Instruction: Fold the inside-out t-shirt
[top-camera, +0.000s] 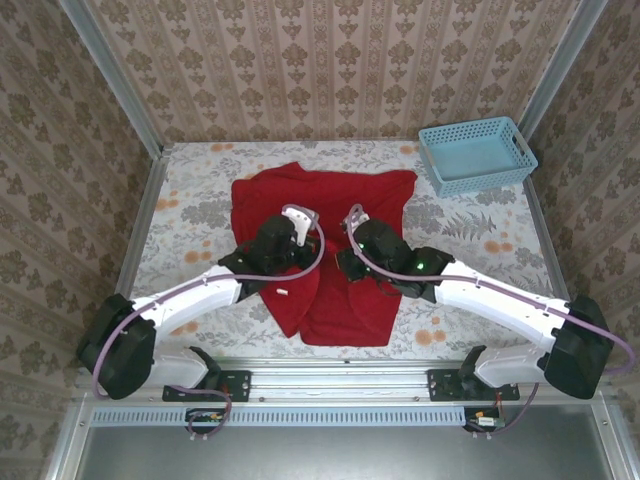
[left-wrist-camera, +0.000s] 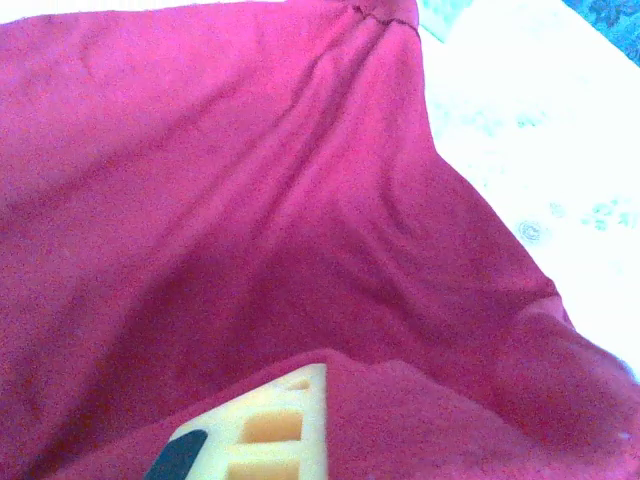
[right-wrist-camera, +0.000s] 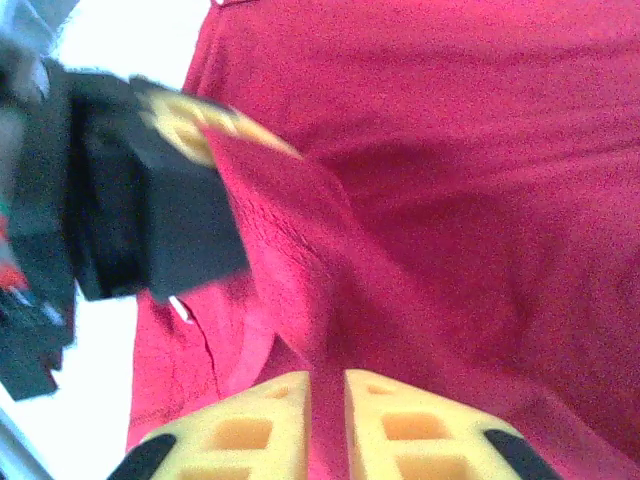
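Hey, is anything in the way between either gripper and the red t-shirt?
Nothing visible. The left gripper and the right gripper each pinch a fold of the plain red cloth t-shirt near its middle. The light-blue plastic basket sits apart, off to the far right.

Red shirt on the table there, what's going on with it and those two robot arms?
Two robot arms are working on a plain red cloth t-shirt spread on the floral-patterned table. Both are over its middle: the left gripper is pinched shut on a raised fold, and close beside it the right gripper has cloth caught between its yellow fingers. A light-blue plastic basket sits at the far right corner, apart from the shirt.
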